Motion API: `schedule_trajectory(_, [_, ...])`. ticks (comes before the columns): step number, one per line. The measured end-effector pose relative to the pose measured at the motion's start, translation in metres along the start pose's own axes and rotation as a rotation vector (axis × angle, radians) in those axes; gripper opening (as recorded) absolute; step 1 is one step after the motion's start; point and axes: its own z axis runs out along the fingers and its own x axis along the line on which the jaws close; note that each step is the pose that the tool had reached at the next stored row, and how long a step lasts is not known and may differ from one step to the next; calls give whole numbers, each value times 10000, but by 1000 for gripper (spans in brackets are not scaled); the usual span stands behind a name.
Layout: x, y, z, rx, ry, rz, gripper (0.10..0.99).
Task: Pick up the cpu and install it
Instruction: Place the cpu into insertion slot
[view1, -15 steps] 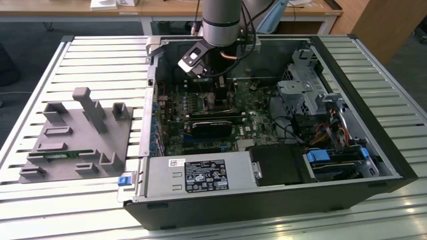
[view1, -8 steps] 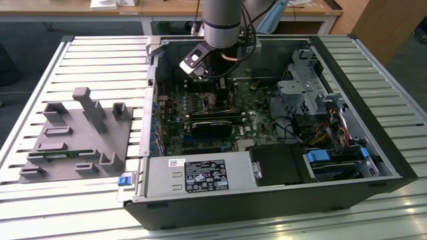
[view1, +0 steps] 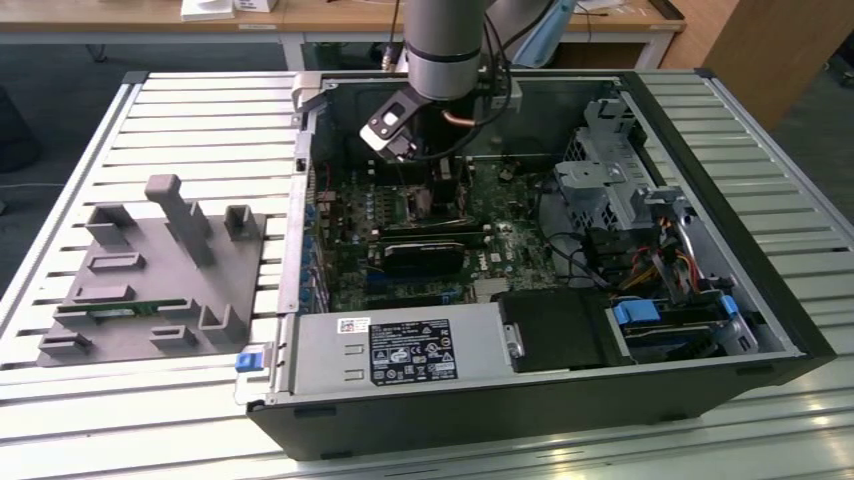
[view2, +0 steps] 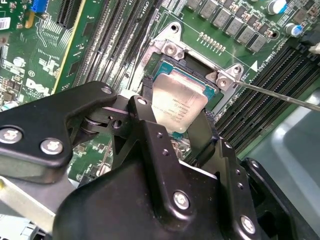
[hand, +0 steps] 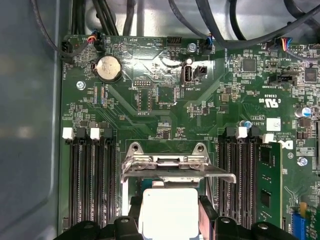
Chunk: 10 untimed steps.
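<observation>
Finding 1, grip. Your gripper is clenched on the cpu. In the second wrist view the two black fingers press against opposite edges of the square silver chip, which sits squarely between them. The first wrist view confirms the same hold.

Finding 2, position of the cpu. It is inside the gripper, directly over the socket frame on the motherboard. The chip is square, so there is no long axis to report. What matters is edge alignment, and in the second wrist view its sides look slightly canted against the frame. I judge it to be hovering at or just above the seat. I cannot tell whether its underside touches the socket.

Finding 3, socket state. The hinged metal plate stands raised, just beyond the chip on the side away from the gripper body. The thin lever rod is swung clear to one side, so the socket is open to you.

Finding 4, surroundings. A green memory stick stands in a slot beside the socket, near one finger but apart from it. In the exterior view the arm drops from the upper middle of the frame into the open computer case. A grey holder block lies at the exterior view's left, well apart.
</observation>
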Motion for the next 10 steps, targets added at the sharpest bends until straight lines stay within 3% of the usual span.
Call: schedule_trajectory(10, [8, 5, 63, 4, -5, -1, 525])
